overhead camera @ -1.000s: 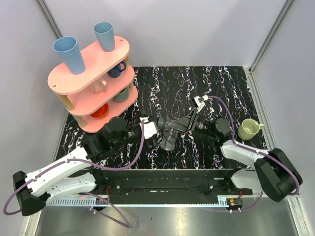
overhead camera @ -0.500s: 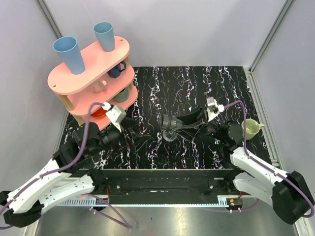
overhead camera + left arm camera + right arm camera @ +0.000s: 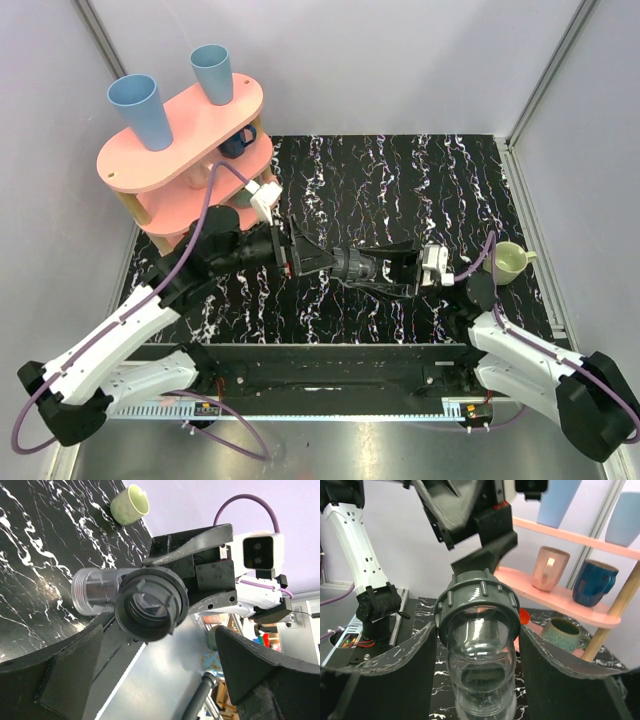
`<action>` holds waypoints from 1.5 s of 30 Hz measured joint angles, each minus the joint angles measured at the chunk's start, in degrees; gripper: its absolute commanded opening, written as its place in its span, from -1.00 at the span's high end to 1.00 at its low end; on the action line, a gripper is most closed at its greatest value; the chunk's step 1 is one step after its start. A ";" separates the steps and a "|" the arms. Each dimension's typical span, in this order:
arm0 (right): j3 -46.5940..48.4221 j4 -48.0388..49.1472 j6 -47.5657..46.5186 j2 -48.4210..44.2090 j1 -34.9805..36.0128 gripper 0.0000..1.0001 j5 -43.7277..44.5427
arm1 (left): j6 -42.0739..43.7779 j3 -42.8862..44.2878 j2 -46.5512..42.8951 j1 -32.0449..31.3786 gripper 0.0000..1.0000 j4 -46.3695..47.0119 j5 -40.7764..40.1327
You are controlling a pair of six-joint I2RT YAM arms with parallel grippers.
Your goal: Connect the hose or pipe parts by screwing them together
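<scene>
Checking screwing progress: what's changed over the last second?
The right tool kept the clear plastic tube with dark grey ring nut level, nut facing the left tool, which drew back, then returned open. Pink shelf rack and pale green cup stayed.

Dark grey nut (image 3: 475, 587), seemingly clear coupling (image 3: 95, 591), black white-veined table (image 3: 400, 170), pink rack (image 3: 200, 120), pale green mug (image 3: 505, 263).

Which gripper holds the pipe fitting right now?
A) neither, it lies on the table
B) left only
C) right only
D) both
C: in the right wrist view the right gripper has its fingers closed on the clear body of the pipe fitting, holding it off the table, while the left gripper faces it with jaws spread wide and not touching it.
</scene>
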 measured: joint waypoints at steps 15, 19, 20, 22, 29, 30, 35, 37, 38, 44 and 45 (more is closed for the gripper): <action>-0.04 -0.11 -6.78 -2.67 2.91 1.00 -0.52 | -9.31 -5.14 4.24 1.84 -0.52 13.60 10.43; -0.04 0.26 -6.78 -2.10 2.99 1.00 -0.48 | -10.82 -6.88 4.39 1.92 -0.43 17.73 12.57; -0.04 0.33 -6.75 -2.03 3.04 1.00 -0.48 | -11.10 -7.26 4.39 1.99 -0.40 18.23 12.79; -0.04 0.37 -6.78 -1.90 3.13 1.00 -0.46 | -11.54 -8.37 4.39 2.08 -0.31 19.58 13.18; -0.04 1.64 -5.49 -1.25 3.21 1.00 -0.07 | -12.20 -9.73 4.61 2.29 0.26 21.22 13.90; -0.04 1.86 -5.03 -1.14 3.21 1.00 0.11 | -12.00 -9.73 4.61 2.36 0.37 21.35 14.03; -0.02 2.05 -1.05 -0.37 3.21 1.00 0.81 | -9.64 -9.77 4.61 2.58 1.00 21.29 14.27; 0.00 2.03 1.64 0.13 3.21 1.00 1.42 | -7.72 -9.77 4.61 2.69 1.00 21.18 14.29; 0.15 1.97 3.21 0.50 3.21 1.00 1.73 | -6.38 -9.77 4.61 2.80 1.00 21.11 14.34; 2.82 -2.14 16.04 2.71 3.19 1.00 3.02 | 6.97 -9.77 3.54 3.43 1.00 21.16 15.04; 3.67 -3.61 18.47 2.93 3.19 1.00 2.99 | 10.10 -9.77 3.13 3.50 1.00 21.16 15.26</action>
